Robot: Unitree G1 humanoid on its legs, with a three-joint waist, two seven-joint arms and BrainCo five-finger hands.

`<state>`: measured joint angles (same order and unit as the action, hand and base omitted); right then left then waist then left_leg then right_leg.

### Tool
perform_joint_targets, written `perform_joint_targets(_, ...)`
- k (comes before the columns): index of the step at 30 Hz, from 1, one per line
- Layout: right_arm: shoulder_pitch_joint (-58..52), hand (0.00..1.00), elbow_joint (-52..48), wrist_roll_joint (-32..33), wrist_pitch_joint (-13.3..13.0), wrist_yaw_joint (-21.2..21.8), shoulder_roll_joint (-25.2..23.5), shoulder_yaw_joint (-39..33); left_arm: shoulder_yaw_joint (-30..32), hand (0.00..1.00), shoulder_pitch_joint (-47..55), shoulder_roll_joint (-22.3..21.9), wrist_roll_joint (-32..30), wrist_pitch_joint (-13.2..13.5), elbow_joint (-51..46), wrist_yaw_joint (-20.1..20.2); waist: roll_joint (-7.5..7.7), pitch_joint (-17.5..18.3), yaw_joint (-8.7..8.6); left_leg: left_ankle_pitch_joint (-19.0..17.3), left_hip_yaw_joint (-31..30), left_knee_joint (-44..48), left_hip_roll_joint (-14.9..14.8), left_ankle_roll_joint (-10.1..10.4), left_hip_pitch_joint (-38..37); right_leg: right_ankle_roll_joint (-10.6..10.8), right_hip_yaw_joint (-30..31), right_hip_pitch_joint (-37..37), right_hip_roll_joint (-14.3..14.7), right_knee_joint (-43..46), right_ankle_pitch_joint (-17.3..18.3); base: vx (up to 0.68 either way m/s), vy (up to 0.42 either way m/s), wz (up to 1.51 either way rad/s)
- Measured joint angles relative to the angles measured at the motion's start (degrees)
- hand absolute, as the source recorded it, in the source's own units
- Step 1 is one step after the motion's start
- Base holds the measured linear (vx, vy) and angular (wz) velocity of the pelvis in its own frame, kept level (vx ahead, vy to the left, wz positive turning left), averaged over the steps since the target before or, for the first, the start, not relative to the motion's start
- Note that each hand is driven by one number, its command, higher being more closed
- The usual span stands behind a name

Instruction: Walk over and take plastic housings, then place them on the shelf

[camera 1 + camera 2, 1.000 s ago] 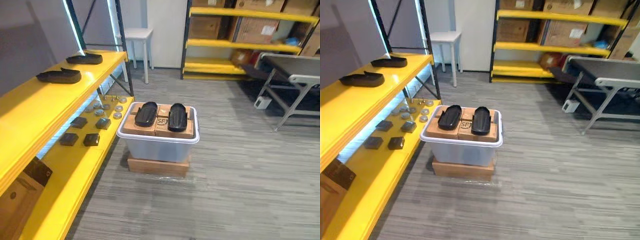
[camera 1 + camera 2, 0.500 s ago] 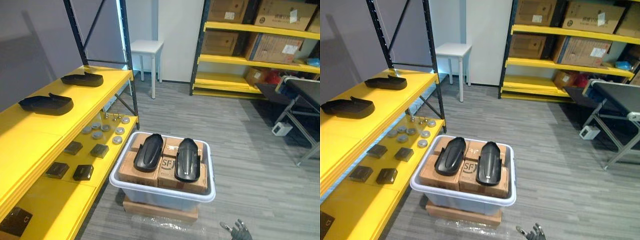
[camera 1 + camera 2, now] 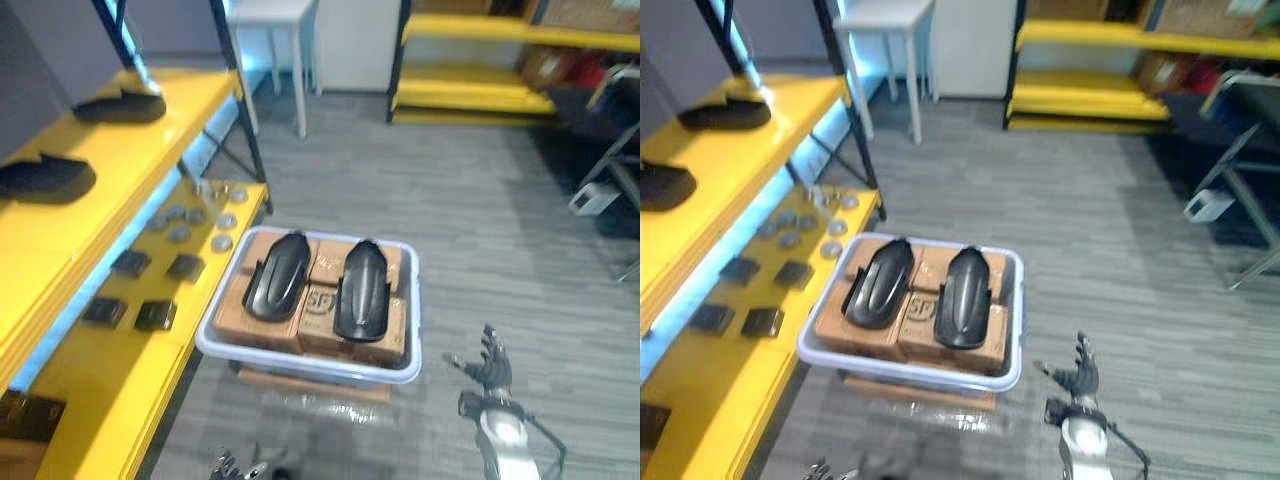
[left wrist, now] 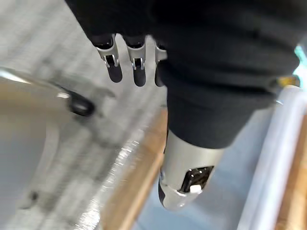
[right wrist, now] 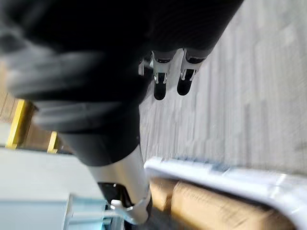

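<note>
At the right hand [image 3: 489, 363], the fingers [image 3: 487, 338] stand spread apart and hold nothing. They are raised over the grey plank-patterned floor [image 3: 500, 200], near the front right corner of the pale grey plastic bin [image 3: 300, 362]. Low at the bin's near side, the left hand [image 4: 184, 184] has its fingers [image 4: 138, 67] straight and is likewise empty. It is close to the bin's wall and to the flat brown cardboard box [image 3: 310, 386] under it.

Neither hand touches the task's things. The two glossy black curved plastic housings [image 3: 275, 275] lie side by side, close but apart, on brown cardboard boxes [image 3: 392, 318] that fill the bin. Two more black housings [image 3: 45, 178] already lie on the top board of the yellow metal shelf [image 3: 120, 200] to the left. Small dark square parts [image 3: 130, 263] and round metal discs [image 3: 190, 215] sit on its lower board.

The step in hand looks like the reach into the bin, with both picks yet to be made. The housings rest loose on a smooth, rounded back, so a grip set off-centre could let one slide off the boxes or knock its neighbour. A hand coming in too low would catch the bin's raised rim and could shove the bin askew on the flat box. On the carry, the shelf's dark upright stands close to the path.
</note>
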<state>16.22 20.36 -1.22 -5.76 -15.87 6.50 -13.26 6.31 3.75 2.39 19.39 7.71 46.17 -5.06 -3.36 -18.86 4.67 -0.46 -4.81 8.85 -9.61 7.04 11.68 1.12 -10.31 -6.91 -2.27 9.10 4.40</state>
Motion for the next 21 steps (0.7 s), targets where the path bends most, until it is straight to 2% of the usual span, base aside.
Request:
perform_joint_targets(4,15.74,0.00,8.01,0.63,0.06,-3.54,4.47,-0.02,-1.75,0.00,-1.80,0.14,0.69,0.14,0.00,-1.03,-0.94,-4.56,2.70,0.78,-1.74,0.63,1.48,-0.53,3.70,0.66,-1.52,-2.25,-1.24,-0.07,-0.52,-0.02,0.077,0.29)
perform_joint_targets(5,27.57,0.00,14.49,1.44,0.04,-5.94,10.13,0.13,-3.44,0.00,-2.32,0.86,1.82,0.82,0.05,-1.93,-2.23,-6.20,4.00,1.36,-2.27,0.97,2.87,-1.25,7.33,1.34,-1.69,-5.23,-2.41,-0.46,-1.52,-0.01,0.129,0.13)
perform_joint_targets(8,29.37,0.00,15.66,2.53,0.05,-7.56,11.82,0.54,-3.75,0.00,-3.53,1.42,1.87,1.16,1.61,-2.17,-2.28,-7.00,4.10,1.39,-2.63,0.97,3.33,-1.31,7.66,1.36,-1.63,-5.21,-2.79,-0.85,-1.96,0.02,0.065,0.10)
perform_joint_targets(10,33.14,0.00,21.35,3.07,0.10,-8.56,12.40,1.10,-5.73,0.00,-4.33,2.04,1.89,1.83,2.27,-2.18,-2.34,-7.09,3.97,1.52,-2.77,1.01,3.44,-1.49,8.71,1.34,-1.47,-6.23,-2.88,-0.92,-2.39,0.00,0.000,0.00)
perform_joint_targets(14,38.27,0.00,26.36,3.06,0.70,-10.08,16.52,1.53,-7.81,0.00,-6.38,2.06,1.94,2.25,3.44,-2.40,-3.47,-7.77,4.59,2.19,-2.99,1.00,3.55,-1.81,10.58,1.60,-1.49,-7.23,-2.75,-2.74,-4.15,-0.05,0.009,-0.02)
perform_joint_targets(16,43.14,0.00,36.02,3.04,0.86,-10.17,18.84,3.73,-9.19,0.00,-7.00,2.18,1.99,2.38,3.74,-2.74,-3.68,-7.89,4.74,2.39,-2.97,0.97,3.60,-1.89,11.29,1.74,-1.36,-7.50,-2.67,-3.82,-5.16,-0.06,0.017,-0.04)
perform_joint_targets(17,46.00,1.00,42.44,3.02,2.22,-9.29,20.46,5.68,-10.47,0.00,-8.15,2.68,2.45,2.63,4.78,-3.48,-3.70,-7.90,5.28,2.40,-3.00,0.95,3.57,-1.90,11.88,1.74,-1.29,-8.01,-2.53,-4.17,-5.56,-0.06,0.018,-0.05)
perform_joint_targets(21,48.84,1.00,50.65,2.39,4.89,-5.69,22.68,7.94,-12.40,0.00,-10.59,2.95,3.65,2.79,5.87,-3.80,-3.80,-8.09,5.90,2.41,-3.45,0.75,3.55,-1.93,14.74,1.88,-1.41,-10.65,-2.34,-4.49,-6.31,-0.06,0.018,0.03)
